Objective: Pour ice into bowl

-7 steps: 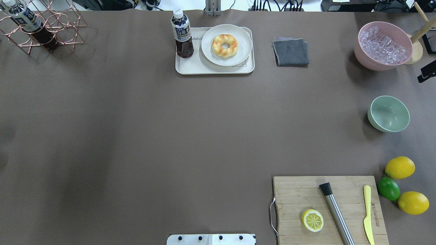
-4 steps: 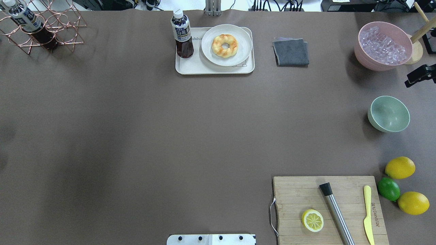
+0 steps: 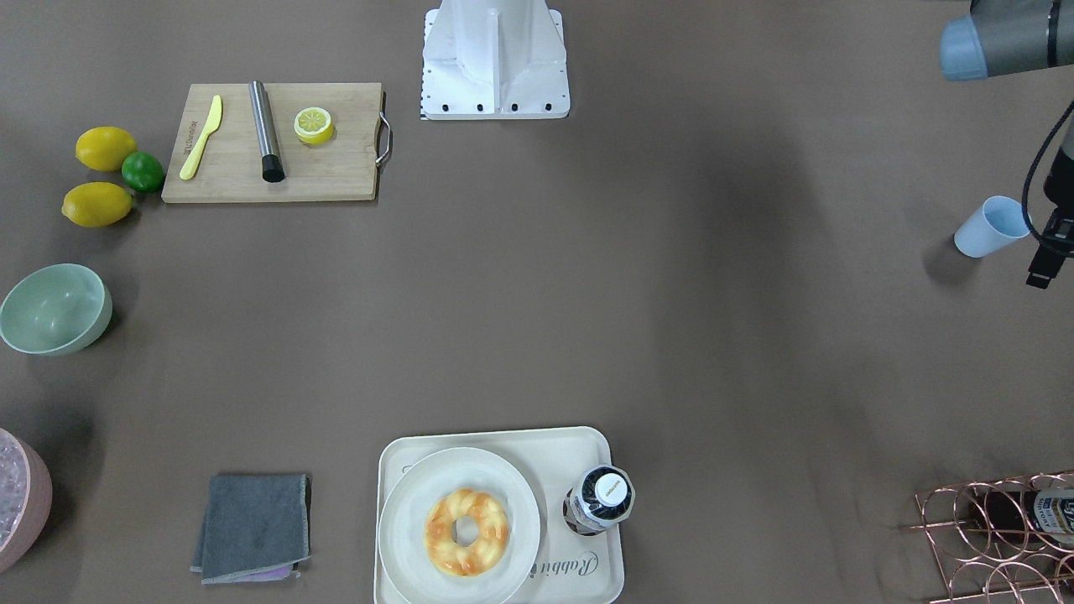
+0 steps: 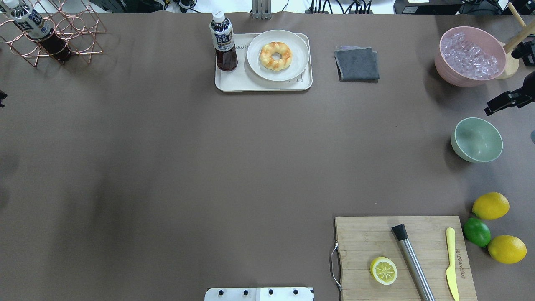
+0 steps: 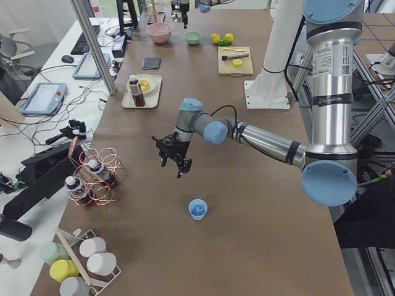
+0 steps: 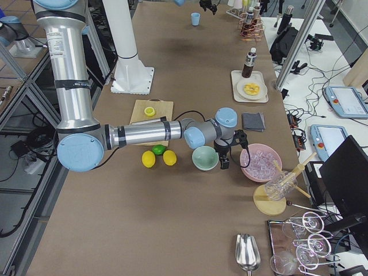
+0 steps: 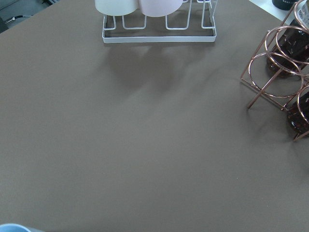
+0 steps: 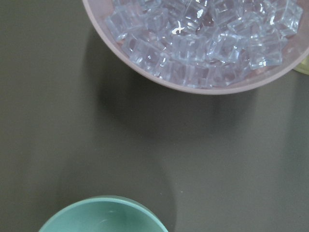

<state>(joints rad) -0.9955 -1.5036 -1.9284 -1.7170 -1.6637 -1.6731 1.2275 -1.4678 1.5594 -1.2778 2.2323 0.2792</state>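
Note:
The mint-green bowl (image 4: pixel 476 140) stands open near the table's right edge, and its rim shows at the bottom of the right wrist view (image 8: pixel 104 217). My right gripper (image 4: pixel 490 110) hovers between the bowl and the pink tub (image 4: pixel 470 75). It is open. A pale blue cup (image 3: pixel 990 226) stands at the far left end of the table (image 5: pixel 197 208). My left gripper (image 3: pixel 1040 277) hangs above and beside the cup with nothing in it, its jaws open. I can see into the cup.
The pink tub is full of ice pieces (image 8: pixel 203 38), with a wooden stand (image 4: pixel 512 58) beside it. Lemons and a lime (image 4: pixel 476 232) lie by the cutting board (image 4: pixel 363 242). A tray (image 4: pixel 225 81), a grey cloth (image 4: pixel 357 62) and a copper rack (image 4: pixel 62 37) line the far side.
My right gripper has come further into the overhead view from the right edge, moving left and toward the bowl. A tip of the left gripper now shows at the left edge.

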